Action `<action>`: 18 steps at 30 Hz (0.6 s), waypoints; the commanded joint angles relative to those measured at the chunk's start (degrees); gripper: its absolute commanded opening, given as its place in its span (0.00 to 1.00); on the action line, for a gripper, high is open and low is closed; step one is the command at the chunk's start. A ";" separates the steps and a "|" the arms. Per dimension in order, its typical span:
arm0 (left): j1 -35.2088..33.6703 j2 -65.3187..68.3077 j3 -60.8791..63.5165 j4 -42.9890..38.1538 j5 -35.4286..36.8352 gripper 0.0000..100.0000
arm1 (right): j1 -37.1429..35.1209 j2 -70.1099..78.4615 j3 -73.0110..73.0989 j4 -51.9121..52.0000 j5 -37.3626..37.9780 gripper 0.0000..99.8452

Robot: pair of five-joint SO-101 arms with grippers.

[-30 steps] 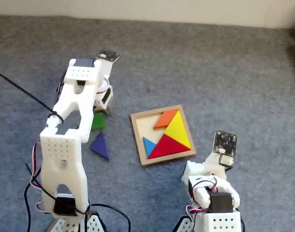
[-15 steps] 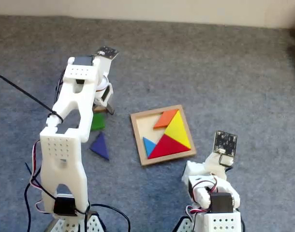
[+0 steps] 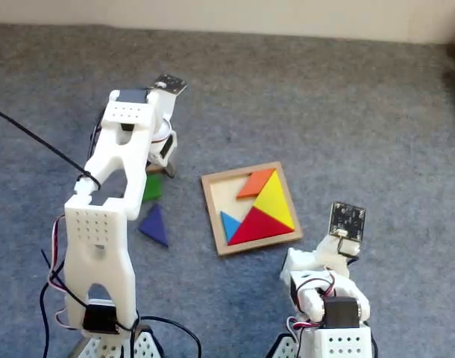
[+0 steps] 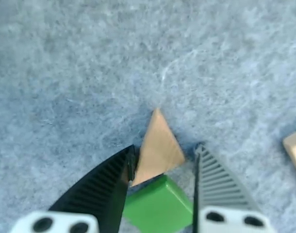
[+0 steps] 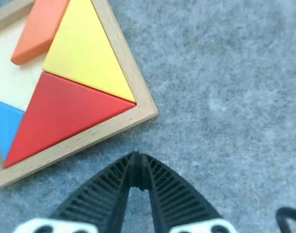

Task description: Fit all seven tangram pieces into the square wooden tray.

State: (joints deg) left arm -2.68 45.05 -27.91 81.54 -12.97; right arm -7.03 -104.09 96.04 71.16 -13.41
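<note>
Wooden tray point(image 3: 210, 215): lies slightly askew on the grey-covered desk point(image 3: 362, 112), between the two arms.
Placed so far: four pieces lie flat inside it: an orange parallelogram point(image 3: 256, 183), a big yellow triangle point(image 3: 274, 201), a big red triangle point(image 3: 259, 226) and a small blue triangle point(image 3: 229, 224). Yellow and red meet edge to edge and fill the side nearer the right arm.
Bare floor: pale wood shows along the tray's side toward the left arm, beside the orange and above the blue piece.
Loose pieces: three, all outside the tray by the left arm: a tan triangle point(image 4: 156, 151), a green square point(image 3: 151, 187) that looks to touch it, and a dark blue triangle point(image 3: 154, 225) a little apart, nearer the arm bases.
Left pincer point(image 4: 165, 148): down at the desk with its jaws parted astride the tan triangle. The black finger is against one edge and the grey one is just off the opposite corner, so nothing is clamped yet.
Right pincer point(image 5: 138, 156): jaws pressed together and empty, pointing at the desk just outside the tray rim by the red triangle.
Progress: a bit over halfway by my count, four in and three to go.
Step in hand: I'd say closing on the tan triangle, which then has to be carried over to the bare wood.
</note>
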 commanded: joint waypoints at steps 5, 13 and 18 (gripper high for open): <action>1.19 0.13 -1.36 -0.70 -0.53 0.13 | 0.75 -1.01 7.34 0.31 0.26 0.01; 1.54 -5.49 -1.10 0.18 -0.44 0.13 | 0.75 -1.01 7.34 0.31 0.26 0.01; 5.32 -11.74 -0.92 5.36 -0.70 0.13 | 0.75 -1.01 7.34 0.31 0.26 0.01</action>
State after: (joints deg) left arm -0.84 40.13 -27.82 84.00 -12.88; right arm -7.03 -104.09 96.04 71.16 -13.41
